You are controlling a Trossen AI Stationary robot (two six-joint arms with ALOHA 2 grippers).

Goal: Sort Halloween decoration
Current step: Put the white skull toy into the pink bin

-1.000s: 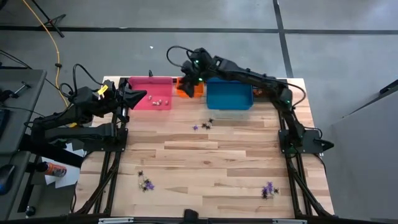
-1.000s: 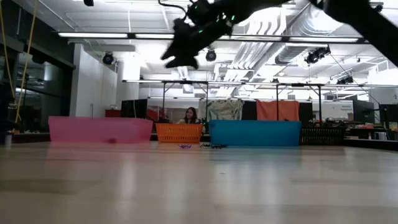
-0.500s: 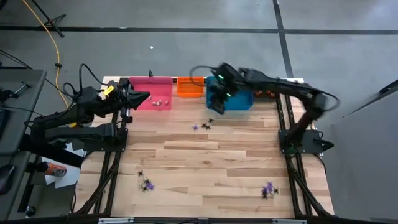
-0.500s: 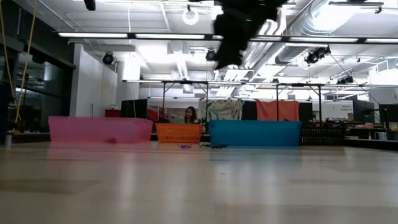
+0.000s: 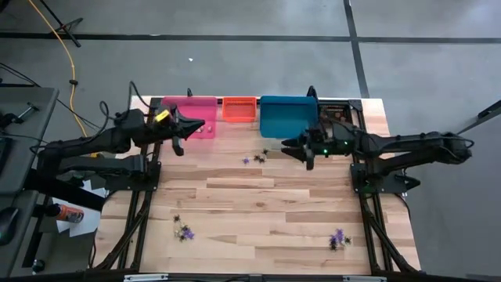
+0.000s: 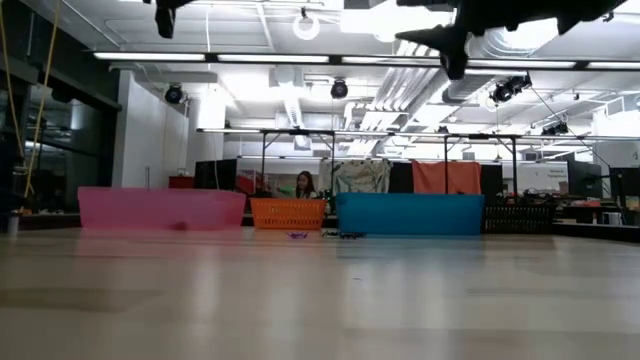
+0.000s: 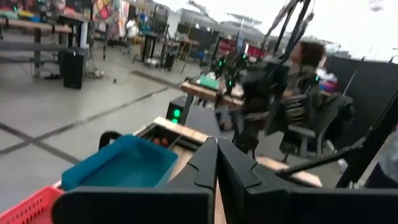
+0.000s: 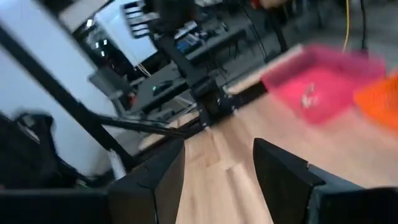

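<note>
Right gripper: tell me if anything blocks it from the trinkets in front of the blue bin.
Nothing visible does. The right gripper, open, hangs beside the trinkets, with bare table between them and the blue bin behind.

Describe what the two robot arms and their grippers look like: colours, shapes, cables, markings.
Both arms are dark, slim and jointed, standing on black frames at the table's side edges. The left gripper has a yellow patch just behind its fingers, and a black cable loops above that arm. The right gripper shows small green lights at its wrist. In the right wrist view, its fingers are broad, flat, dark slabs.
</note>
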